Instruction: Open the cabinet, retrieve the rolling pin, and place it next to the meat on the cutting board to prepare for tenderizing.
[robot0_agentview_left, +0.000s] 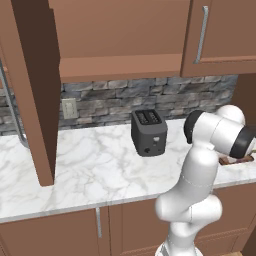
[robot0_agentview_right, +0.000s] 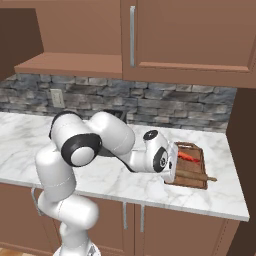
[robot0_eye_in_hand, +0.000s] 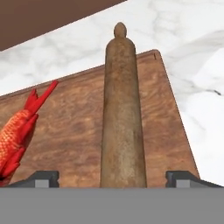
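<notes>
Brown wood fills the left base view: the cabinet (robot0_agentview_left: 35, 90) door stands swung open at the left of frame, shelf edge visible beside it. Toaster (robot0_agentview_left: 148, 132) at centre on the marble desk (robot0_agentview_left: 90, 170). Arm rises lower right; a sliver of the cutting board (robot0_agentview_left: 239, 160) peeks out at the right edge behind the elbow.

Right base view: the board sits right of centre, near the desk's front edge. The rolling pin (robot0_agentview_right: 195, 175) lies on its near part, one handle end poking past the right rim. The meat (robot0_agentview_right: 189, 157) lies just behind it on the board, apart from it. The hand is low at the board's left edge.

Hand view: claw (robot0_eye_in_hand: 112, 178) wide, fingertips (robot0_eye_in_hand: 43, 178) at either side of the bottom, well clear of the pin and not gripping it. The pin's long axis runs straight up the frame from between the tips; meat at the left edge.

Judgement: placement looks done. Next move is a straight retreat back along the pin's axis, without nudging it.
</notes>
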